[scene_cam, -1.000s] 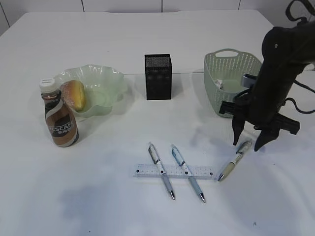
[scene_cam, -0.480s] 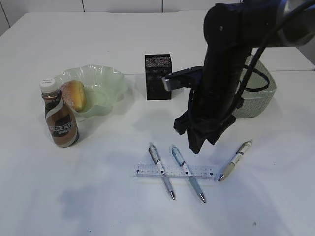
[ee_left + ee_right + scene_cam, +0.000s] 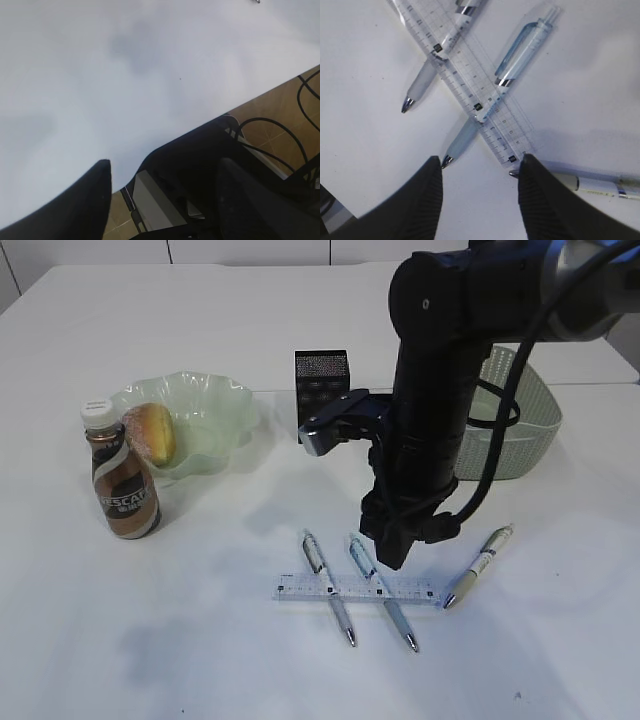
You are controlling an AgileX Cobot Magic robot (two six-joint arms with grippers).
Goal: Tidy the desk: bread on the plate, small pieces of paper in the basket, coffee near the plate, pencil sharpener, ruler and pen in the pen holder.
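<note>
The ruler (image 3: 470,85) lies flat on the white worktop (image 3: 200,640) directly beneath the right claw (image 3: 392,552), running crosswise ahead of its fingertips. Two pens rest across the ruler: the nearer pen (image 3: 495,87) has its metal tip just beside one fingertip of the claw, and the farther pen (image 3: 437,55) lies off to that same side, its tip well ahead of the fingers. A third pen (image 3: 600,185) lies on the worktop beside the other fingertip, its tip close to the ruler's end.

The right claw points down at the worktop with its fingers (image 3: 417,200) spread apart and nothing between them.

Behind the claw stands the black pen holder (image 3: 321,390), and behind the arm the green basket (image 3: 520,430). Well off to the far side sit the green plate (image 3: 200,415) with the bread (image 3: 150,432) on it and the coffee bottle (image 3: 120,475) just beside it.

The left claw (image 3: 160,200) hangs over the worktop's edge, open and empty.
</note>
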